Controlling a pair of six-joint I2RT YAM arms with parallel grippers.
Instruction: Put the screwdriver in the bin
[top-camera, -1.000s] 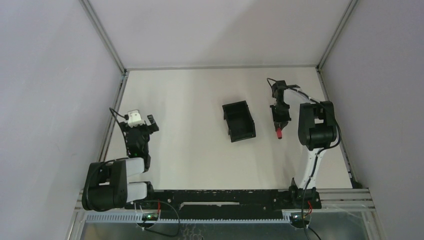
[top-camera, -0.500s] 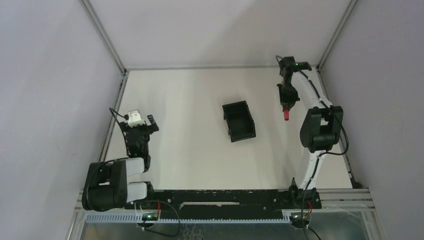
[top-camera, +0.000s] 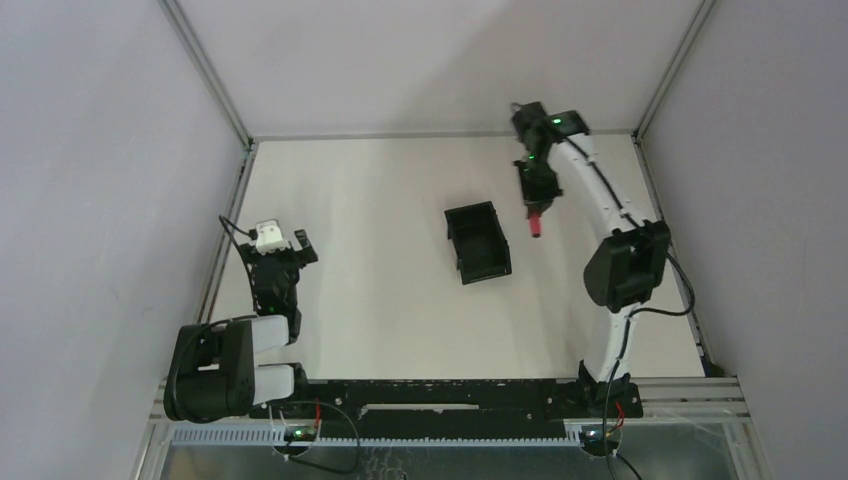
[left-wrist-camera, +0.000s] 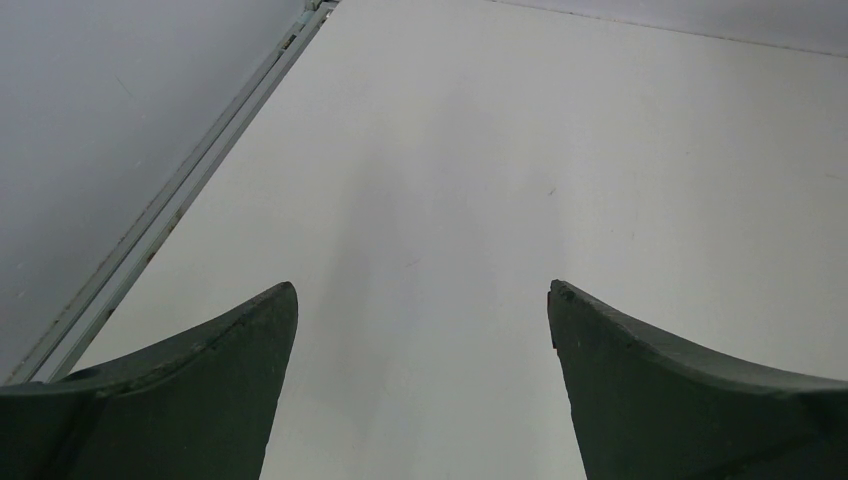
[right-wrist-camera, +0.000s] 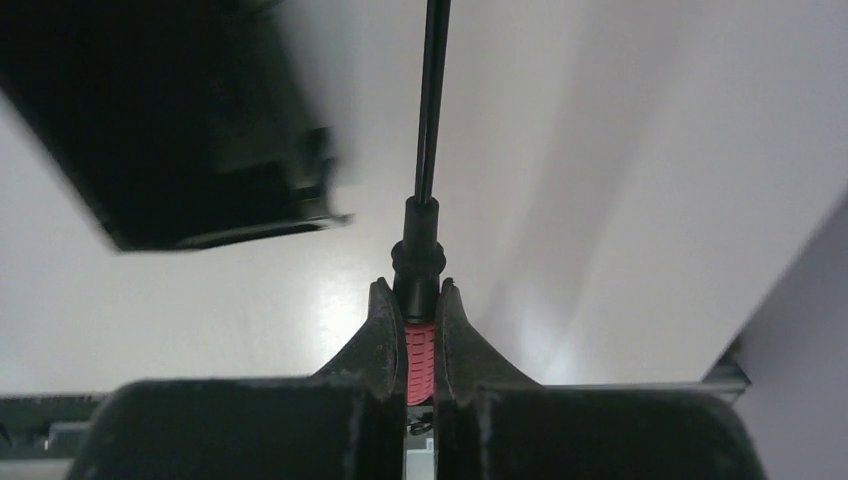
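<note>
About level with the bin and well left of it, the left tool (left-wrist-camera: 420, 290) hangs spread over the surface (top-camera: 380, 200). Just right of the bin's far corner, the right tool (right-wrist-camera: 420, 300) pinches the screwdriver (right-wrist-camera: 432, 120) by its red handle, not yet inside the bin.

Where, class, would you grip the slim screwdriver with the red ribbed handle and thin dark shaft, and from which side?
Grip the slim red-handled screwdriver by the handle, from its butt end, closing across its width: it is thicker and ribbed, the thin shaft likely to slip. The right gripper holds it so, shaft pointing straight ahead.
</note>
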